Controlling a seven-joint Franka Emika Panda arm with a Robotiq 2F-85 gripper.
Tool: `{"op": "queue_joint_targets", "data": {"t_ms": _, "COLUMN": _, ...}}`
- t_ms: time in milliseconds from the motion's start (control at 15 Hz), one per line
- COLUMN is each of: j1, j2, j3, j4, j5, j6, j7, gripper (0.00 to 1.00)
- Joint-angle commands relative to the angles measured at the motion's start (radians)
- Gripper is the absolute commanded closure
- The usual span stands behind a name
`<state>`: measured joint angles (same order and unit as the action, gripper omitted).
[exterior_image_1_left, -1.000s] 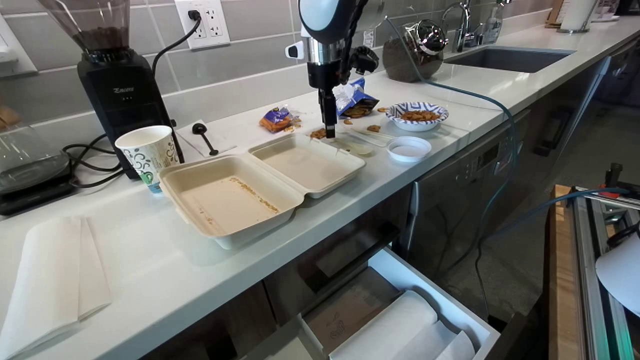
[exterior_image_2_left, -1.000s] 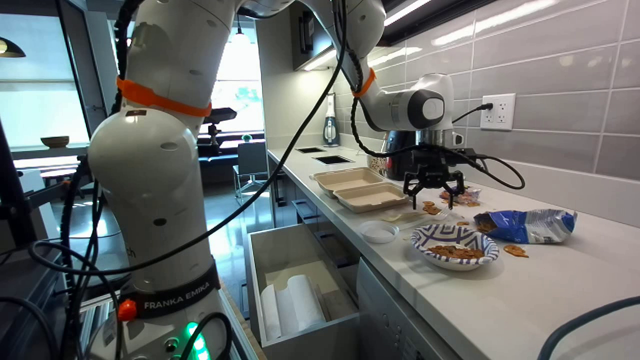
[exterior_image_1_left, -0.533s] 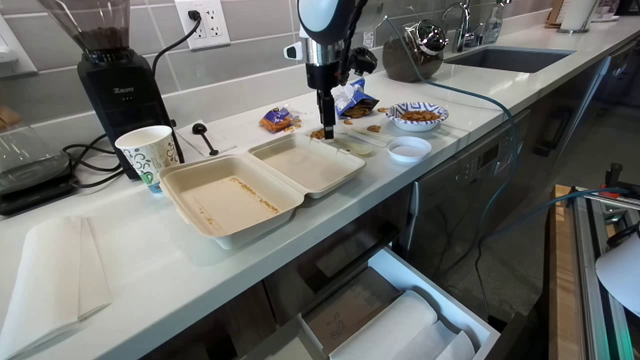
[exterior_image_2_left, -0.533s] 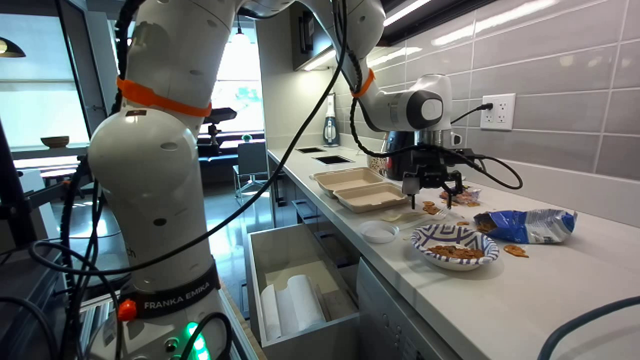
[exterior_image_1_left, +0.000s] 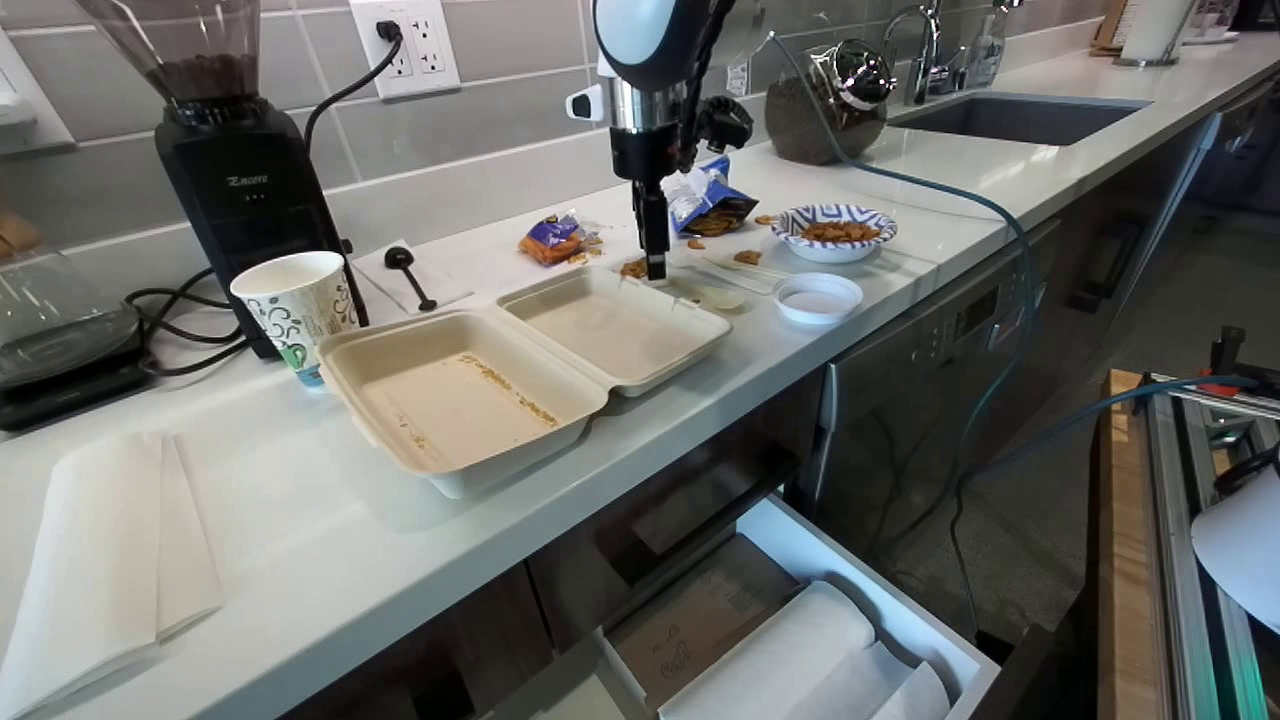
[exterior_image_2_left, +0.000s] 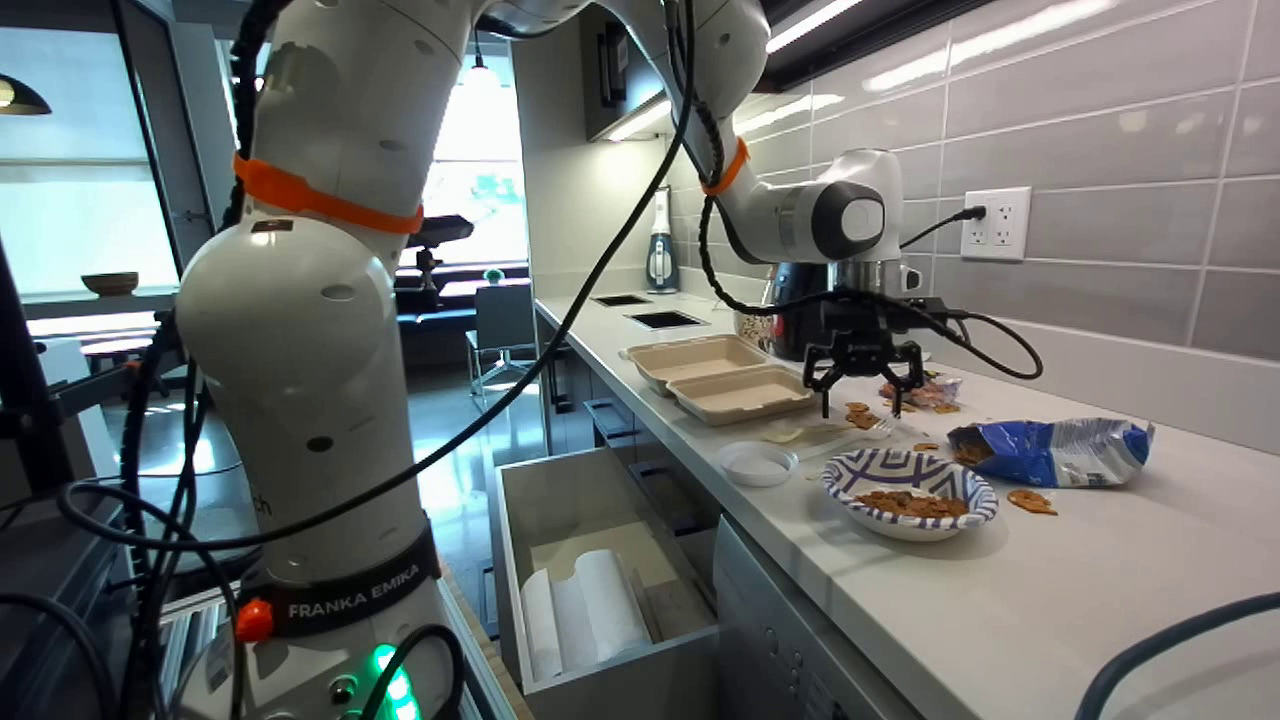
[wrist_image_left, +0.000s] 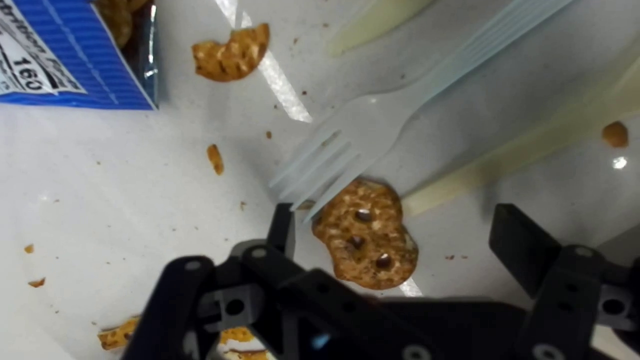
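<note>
My gripper (wrist_image_left: 400, 222) stands open above the white counter, fingers pointing down. A brown pretzel crisp (wrist_image_left: 367, 235) with small holes lies between and below its fingers (wrist_image_left: 282, 225), nearer the one at left in the wrist view. A translucent white fork (wrist_image_left: 370, 120) reaches its tines to the crisp's upper left edge, overlapping it. Beside the crisp's other edge ends a pale yellow utensil handle (wrist_image_left: 490, 165). Nothing is held. In an exterior view the gripper (exterior_image_2_left: 861, 405) hangs over the crisp (exterior_image_2_left: 862, 416), just past the open takeout box (exterior_image_2_left: 740, 397).
A blue snack bag (exterior_image_2_left: 1050, 450), a patterned bowl (exterior_image_2_left: 905, 466) of crumbs and a small white dish (exterior_image_2_left: 758, 465) stand nearby. A smaller snack bag (exterior_image_1_left: 552, 240) lies near the wall. A paper cup (exterior_image_1_left: 300, 310) and grinder (exterior_image_1_left: 240, 200) stand farther along. Below, a drawer (exterior_image_2_left: 640, 685) is pulled out.
The arm and gripper have shifted very slightly to the left in both exterior views. The gripper has stayed open, and the things on the counter have not moved.
</note>
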<state>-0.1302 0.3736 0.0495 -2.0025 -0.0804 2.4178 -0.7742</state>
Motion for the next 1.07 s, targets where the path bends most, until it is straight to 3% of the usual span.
{"op": "queue_joint_targets", "data": {"t_ms": 0, "j1": -0.003, "j2": 0.01, "j3": 0.009, "j4": -0.011, "j5": 0.019, "j6": 0.033, "j7": -0.013, "gripper": 0.0}}
{"op": "queue_joint_targets", "data": {"t_ms": 1000, "j1": 0.003, "j2": 0.039, "j3": 0.013, "j4": 0.008, "j5": 0.014, "j6": 0.073, "j7": 0.007, "gripper": 0.01}}
